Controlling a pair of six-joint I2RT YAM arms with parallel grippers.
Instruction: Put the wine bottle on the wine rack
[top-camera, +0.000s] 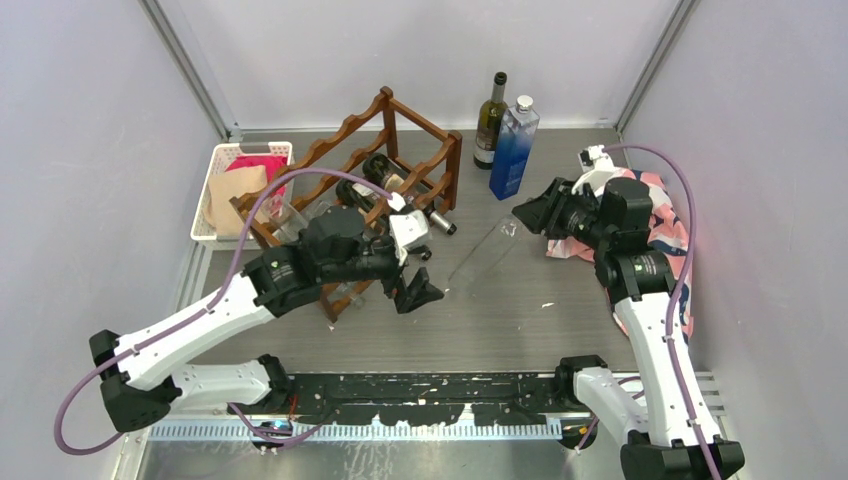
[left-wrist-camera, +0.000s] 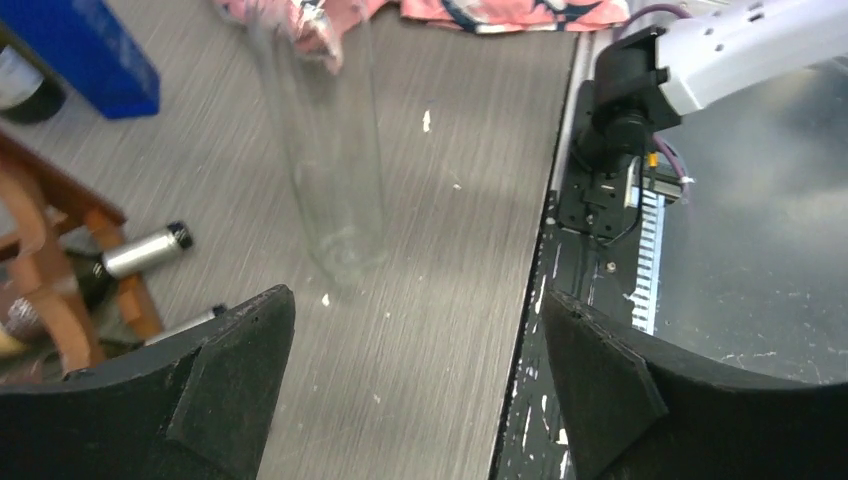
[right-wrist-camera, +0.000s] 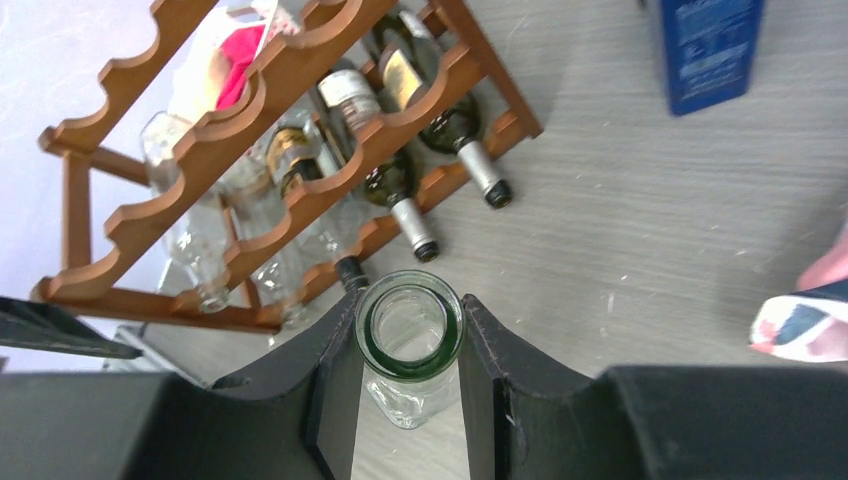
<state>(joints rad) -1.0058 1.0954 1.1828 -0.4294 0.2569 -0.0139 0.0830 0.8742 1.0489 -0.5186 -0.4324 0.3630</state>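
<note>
Wine bottle (top-camera: 484, 249), clear glass, empty: slanted between the two arms, base held well above the grey table (top-camera: 520, 320), mouth raised at the right gripper (top-camera: 530, 214). Right gripper: jaws narrow, clamped on the neck just under the rim, probably to steady the high end for a hand-over. Left gripper (left-wrist-camera: 417, 305): jaws wide, nothing between them, facing the bottle's base from just beside the wine rack (top-camera: 387, 125); likely posed to take the body and carry it across. Wine rack: reddish-brown wood, left of the bottle, lower cradles filled with stored bottles (right-wrist-camera: 412, 218), necks poking out over the tabletop; upper scalloped rails apparently free. Open room: bare tabletop between bottle and near edge; tighter at the back, where a dark bottle (top-camera: 490, 118) and a blue square bottle (top-camera: 513, 152) stand upright near the right gripper. White basket (top-camera: 250, 147) behind the rack; patterned cloth (top-camera: 670, 225) beneath the right arm. Hazards judged: protruding necks and the rack's front post along the left arm's likely path
</note>
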